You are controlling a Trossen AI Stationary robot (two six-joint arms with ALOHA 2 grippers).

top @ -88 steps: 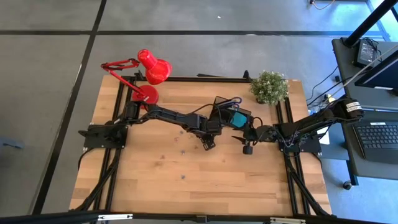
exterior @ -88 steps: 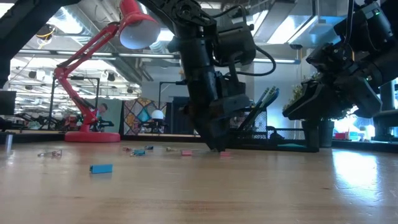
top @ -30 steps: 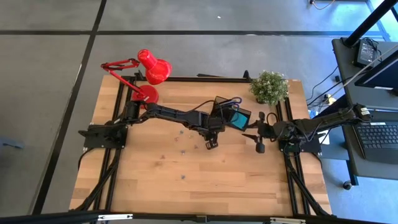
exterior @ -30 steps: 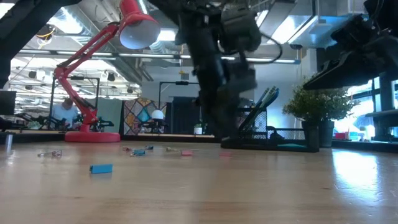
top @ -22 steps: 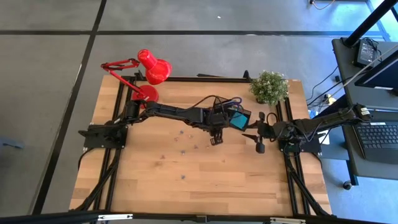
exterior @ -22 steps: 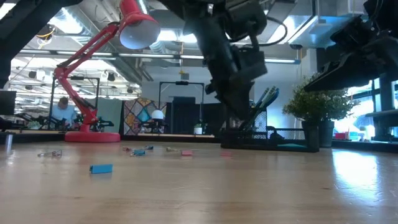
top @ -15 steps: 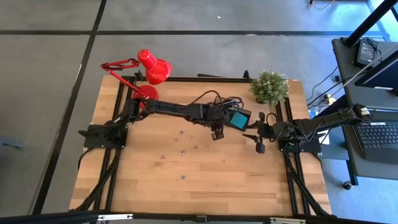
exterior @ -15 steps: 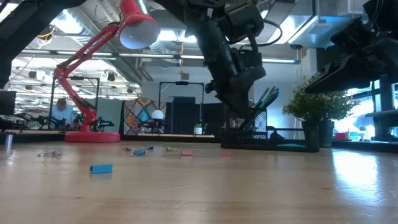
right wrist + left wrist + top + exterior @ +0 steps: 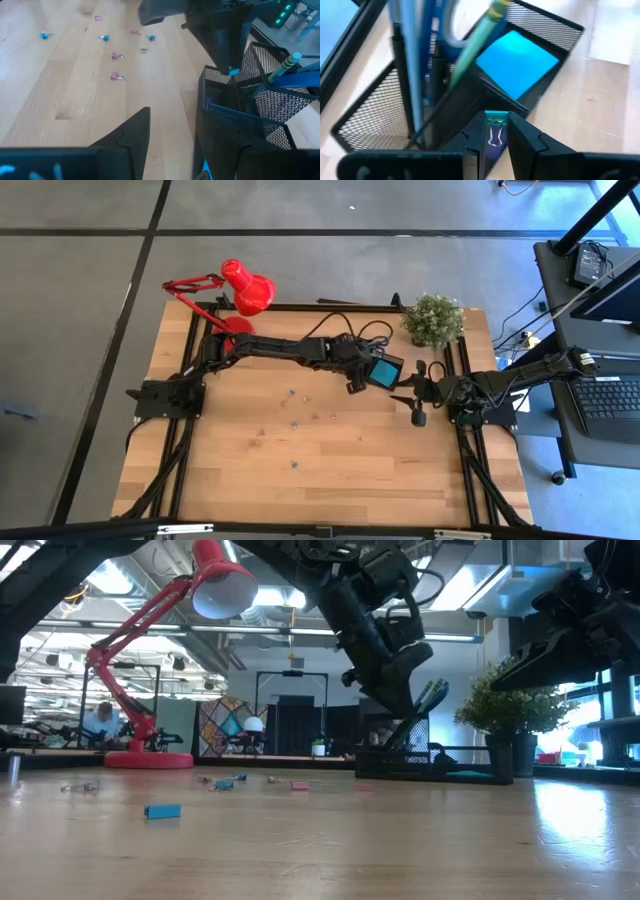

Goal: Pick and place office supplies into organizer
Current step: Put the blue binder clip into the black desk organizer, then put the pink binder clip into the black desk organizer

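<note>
My left gripper [image 9: 495, 142] is shut on a small teal binder clip [image 9: 495, 120] and hangs just over the black mesh organizer [image 9: 372, 362], at its near left side. The organizer holds a teal sticky-note pad [image 9: 517, 65], a pencil with a green end [image 9: 480, 42] and blue-handled scissors [image 9: 447, 30]. In the right wrist view the clip [image 9: 233, 72] shows above the organizer's rim [image 9: 240, 82]. My right gripper [image 9: 412, 402] waits open at the table's right, beside the organizer, with nothing between its fingers. My left gripper pinches the binder clip between its two fingers, with the silver wire handles [image 9: 494, 138] in the gap. The teal body [image 9: 496, 118] sticks out past the fingertips. The fingers slant down toward the organizer from the table's left. The clip is lifted clear of the table.
Several small clips [image 9: 294, 423] lie scattered on the wood mid-table, among them a blue one [image 9: 162, 811] and pink ones [image 9: 116, 76]. A red desk lamp [image 9: 245, 290] stands at the far left and a potted plant [image 9: 433, 320] at the far right.
My left gripper has risen from the table and gone toward the far edge and the organizer, carrying the clip. It has tipped from steeply down to a shallower slant. The right arm has risen a little.
</note>
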